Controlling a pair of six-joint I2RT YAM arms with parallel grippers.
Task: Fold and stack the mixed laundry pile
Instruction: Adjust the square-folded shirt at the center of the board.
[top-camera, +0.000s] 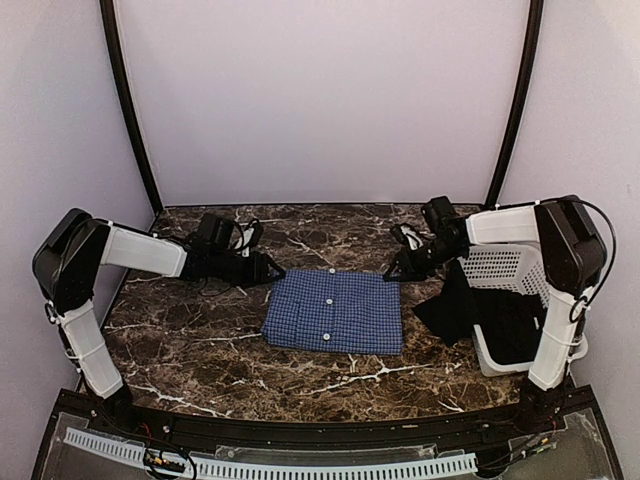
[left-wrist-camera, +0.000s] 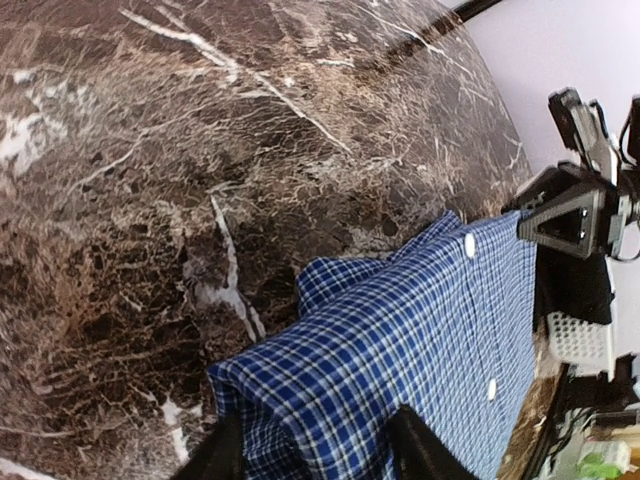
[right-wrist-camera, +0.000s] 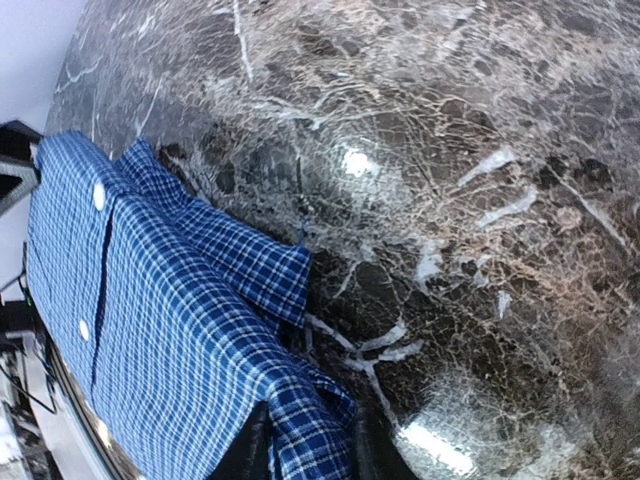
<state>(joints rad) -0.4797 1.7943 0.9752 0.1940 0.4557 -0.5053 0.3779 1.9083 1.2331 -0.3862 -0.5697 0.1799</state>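
The shirt (top-camera: 335, 312) lies folded into a flat rectangle at the middle of the worktop (top-camera: 190, 340), with its button placket facing up and running from far to near. The left end effector (top-camera: 270, 270) is low at the shirt's far left corner. In the left wrist view checked cloth fills the gap between its two fingers (left-wrist-camera: 415, 445), but I cannot tell whether it is pinched or only straddled. The right end effector (top-camera: 393, 272) is at the far right corner. In its wrist view the fingers (right-wrist-camera: 255, 445) are on either side of a fold of the shirt's edge, closing on it. The black garment (top-camera: 462, 305) hangs over the left wall of the basket (top-camera: 505, 268) at the right, and its lower part spills onto the worktop just beside the shirt.
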